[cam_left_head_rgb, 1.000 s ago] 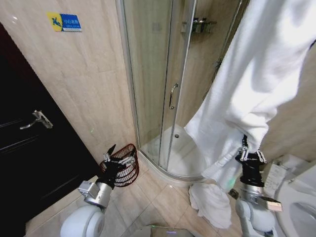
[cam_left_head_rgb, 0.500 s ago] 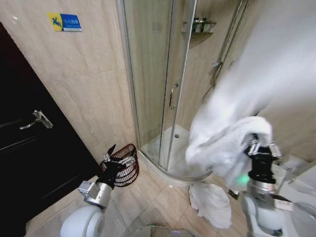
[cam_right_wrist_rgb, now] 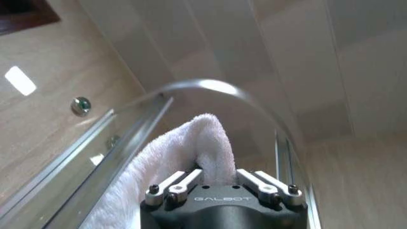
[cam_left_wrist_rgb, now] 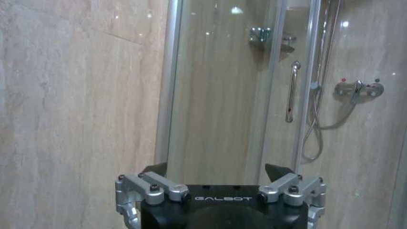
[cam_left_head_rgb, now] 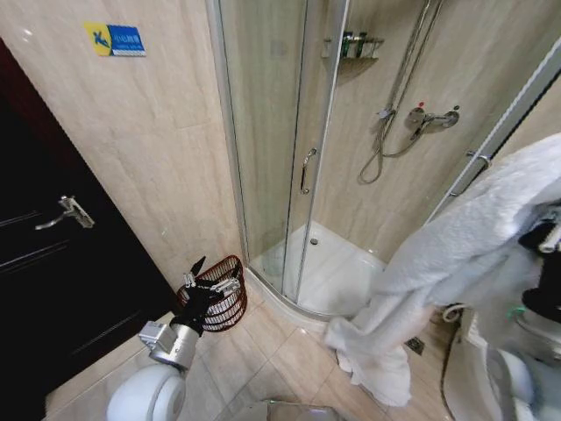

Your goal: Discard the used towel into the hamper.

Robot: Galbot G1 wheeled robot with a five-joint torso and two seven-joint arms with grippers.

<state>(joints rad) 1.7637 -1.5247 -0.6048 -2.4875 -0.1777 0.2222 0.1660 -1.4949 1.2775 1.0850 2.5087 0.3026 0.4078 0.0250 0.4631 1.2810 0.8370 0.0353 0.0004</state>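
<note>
White towel (cam_left_head_rgb: 456,254) is pinched in my right hand (cam_right_wrist_rgb: 213,179), its tail trailing to the floor. My left hand (cam_left_wrist_rgb: 216,179) waits open above the hamper (cam_left_head_rgb: 223,294); the drop remains.

The towel (cam_left_head_rgb: 456,254) is plain white, with no stripe or print; the hamper (cam_left_head_rgb: 221,303) is dark red-brown wire in level rings; the left gripper (cam_left_head_rgb: 210,282) is black with silver-grey links; the right gripper (cam_right_wrist_rgb: 219,183) is black too, with pale metal links and white lettering; the wall tiles (cam_left_head_rgb: 149,149) are beige with faint veining; the door (cam_left_head_rgb: 44,281) is near black; the sign (cam_left_head_rgb: 114,39) is blue and yellow.
</note>
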